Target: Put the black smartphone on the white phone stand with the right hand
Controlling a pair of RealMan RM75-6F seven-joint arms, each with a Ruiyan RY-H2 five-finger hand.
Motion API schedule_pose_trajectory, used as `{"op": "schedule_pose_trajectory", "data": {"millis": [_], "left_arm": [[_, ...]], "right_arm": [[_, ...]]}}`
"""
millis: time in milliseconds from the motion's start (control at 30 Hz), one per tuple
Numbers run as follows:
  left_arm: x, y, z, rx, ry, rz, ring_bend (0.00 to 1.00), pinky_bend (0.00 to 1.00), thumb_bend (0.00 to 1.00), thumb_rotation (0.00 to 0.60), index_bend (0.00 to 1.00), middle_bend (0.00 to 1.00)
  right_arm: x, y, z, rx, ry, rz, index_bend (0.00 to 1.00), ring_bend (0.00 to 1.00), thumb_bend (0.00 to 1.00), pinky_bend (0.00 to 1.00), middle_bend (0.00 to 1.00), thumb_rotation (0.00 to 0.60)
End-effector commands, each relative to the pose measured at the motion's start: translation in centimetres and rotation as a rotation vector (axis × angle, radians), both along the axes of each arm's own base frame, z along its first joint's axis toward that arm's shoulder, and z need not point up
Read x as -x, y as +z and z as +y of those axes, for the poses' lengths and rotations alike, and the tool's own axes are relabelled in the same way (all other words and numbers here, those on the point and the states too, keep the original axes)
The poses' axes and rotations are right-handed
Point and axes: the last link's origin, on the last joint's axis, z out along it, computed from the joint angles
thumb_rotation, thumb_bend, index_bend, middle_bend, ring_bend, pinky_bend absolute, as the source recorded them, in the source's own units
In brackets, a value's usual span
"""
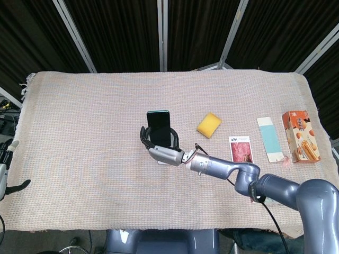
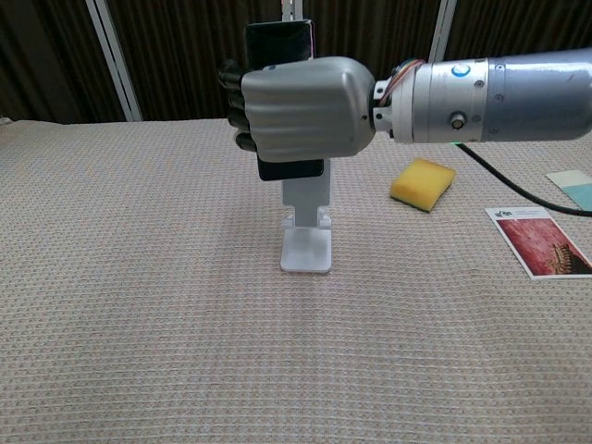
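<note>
My right hand (image 2: 301, 106) (image 1: 163, 152) grips the black smartphone (image 2: 277, 44) (image 1: 159, 127) upright, in the air just above and slightly left of the white phone stand (image 2: 306, 231). In the chest view the phone's lower edge overlaps the top of the stand's back plate; I cannot tell if they touch. In the head view the hand and phone hide nearly all of the stand. My left hand (image 1: 4, 168) shows only as a sliver at the far left edge of the head view, off the cloth.
A yellow sponge (image 2: 423, 183) (image 1: 209, 125) lies right of the stand. A printed card (image 2: 539, 240) (image 1: 241, 148), a teal strip (image 1: 270, 139) and an orange snack box (image 1: 302, 136) sit further right. The woven cloth (image 1: 85, 127) covers the table.
</note>
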Motion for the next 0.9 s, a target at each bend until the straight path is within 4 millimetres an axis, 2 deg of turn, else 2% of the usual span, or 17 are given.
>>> {"op": "schedule_pose_trajectory", "data": {"millis": [33, 400, 900], "left_arm": [[0.1, 0.0, 0.0, 0.001, 0.004, 0.000, 0.00, 0.00, 0.00, 0.600, 0.00, 0.00], [0.2, 0.0, 0.1, 0.003, 0.011, 0.002, 0.00, 0.00, 0.00, 0.600, 0.00, 0.00], [0.3, -0.2, 0.3, 0.002, 0.019, 0.009, 0.00, 0.00, 0.00, 0.600, 0.00, 0.00]], "right_arm": [[0.8, -1.3, 0.1, 0.012, -0.020, 0.037, 0.50, 0.38, 0.23, 0.28, 0.48, 0.600], [2.9, -2.6, -0.3, 0.028, -0.071, 0.065, 0.50, 0.38, 0.23, 0.28, 0.48, 0.600], [3.3, -3.8, 0.0, 0.029, -0.107, 0.018, 0.50, 0.38, 0.23, 0.28, 0.47, 0.600]]}}
